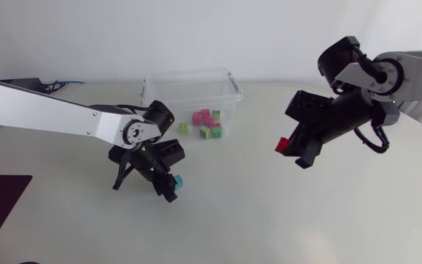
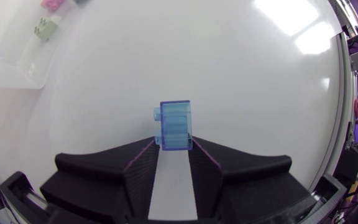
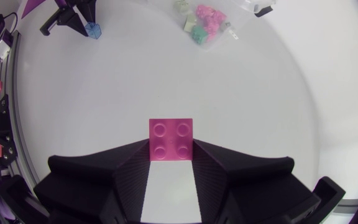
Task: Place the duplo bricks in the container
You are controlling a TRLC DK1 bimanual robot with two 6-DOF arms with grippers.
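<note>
The smooth, glossy white desk carries a clear, thin-walled rectangular plastic container toward 12 o'clock, with small studded pink and green bricks inside. The matte black left hand, about 6 o'clock from the container, is closed partway on a translucent blue brick clamped between its wedge tips. The right hand, at 4 o'clock from the container, likewise pinches an opaque pink brick with four round studs.
</note>
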